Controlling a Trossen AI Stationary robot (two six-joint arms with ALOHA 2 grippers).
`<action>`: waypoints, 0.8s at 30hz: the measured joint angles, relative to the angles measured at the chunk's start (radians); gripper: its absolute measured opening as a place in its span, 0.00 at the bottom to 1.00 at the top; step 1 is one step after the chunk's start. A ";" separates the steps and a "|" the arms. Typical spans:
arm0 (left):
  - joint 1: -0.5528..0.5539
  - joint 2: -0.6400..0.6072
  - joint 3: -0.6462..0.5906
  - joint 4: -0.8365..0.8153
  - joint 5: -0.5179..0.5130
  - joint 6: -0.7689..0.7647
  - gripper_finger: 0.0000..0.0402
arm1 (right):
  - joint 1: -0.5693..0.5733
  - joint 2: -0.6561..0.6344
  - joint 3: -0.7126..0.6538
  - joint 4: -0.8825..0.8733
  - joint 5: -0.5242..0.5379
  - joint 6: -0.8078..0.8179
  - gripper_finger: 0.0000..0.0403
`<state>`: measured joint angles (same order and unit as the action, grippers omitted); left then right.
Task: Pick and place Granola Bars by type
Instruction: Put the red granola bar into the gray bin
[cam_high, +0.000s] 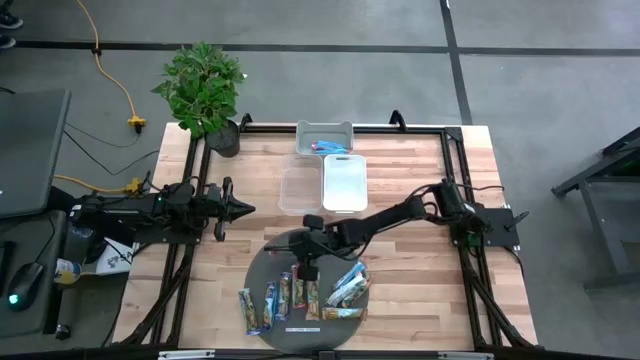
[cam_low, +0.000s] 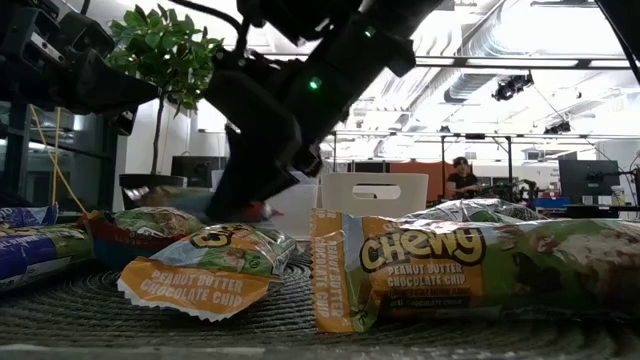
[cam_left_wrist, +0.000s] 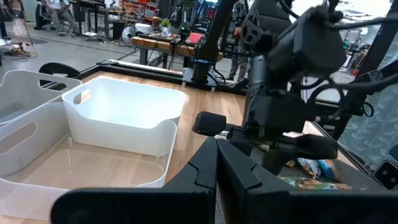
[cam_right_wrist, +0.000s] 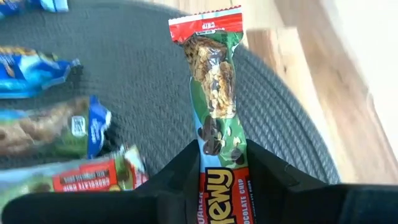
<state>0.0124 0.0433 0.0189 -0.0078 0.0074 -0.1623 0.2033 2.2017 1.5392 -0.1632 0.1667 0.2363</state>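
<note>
Several foil-wrapped granola bars (cam_high: 282, 300) lie on a round dark mat (cam_high: 268, 262) at the table's near middle; in the low view peanut butter chocolate chip bars (cam_low: 200, 270) fill the foreground. My right gripper (cam_high: 308, 268) is low over the mat, shut on a bar with a green middle and red ends (cam_right_wrist: 214, 81). Blue, green and red bars (cam_right_wrist: 43, 130) lie beside it. My left gripper (cam_high: 240, 208) waits shut at the table's left, above the wood. My right gripper (cam_right_wrist: 219, 152) pinches the red and green bar between its two fingers, near one end of its wrapper (cam_right_wrist: 217, 163). The fingers lie along the bar, and its free end (cam_right_wrist: 205, 25) sticks out ahead of them over the mat. Whether it is clear of the mat, I cannot tell.
Three bins stand at the table's far middle: a grey one (cam_high: 325, 130) holding blue bars, a clear one (cam_high: 297, 188) and a white one (cam_high: 344, 182). A potted plant (cam_high: 205, 90) is at the far left corner. A white label strip (cam_high: 300, 327) lies on the mat's near edge.
</note>
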 joint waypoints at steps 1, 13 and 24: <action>0.000 0.000 0.000 0.000 0.000 0.000 0.00 | -0.001 0.000 0.009 0.000 -0.003 -0.004 0.24; 0.000 0.000 0.000 0.000 0.000 0.000 0.00 | -0.001 0.000 0.248 -0.195 -0.046 -0.087 0.24; 0.000 0.000 0.000 0.001 0.000 0.000 0.00 | -0.001 -0.002 0.615 -0.620 -0.070 -0.080 0.24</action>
<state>0.0124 0.0437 0.0189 -0.0071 0.0074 -0.1625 0.2028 2.1998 2.1540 -0.7834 0.0971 0.1566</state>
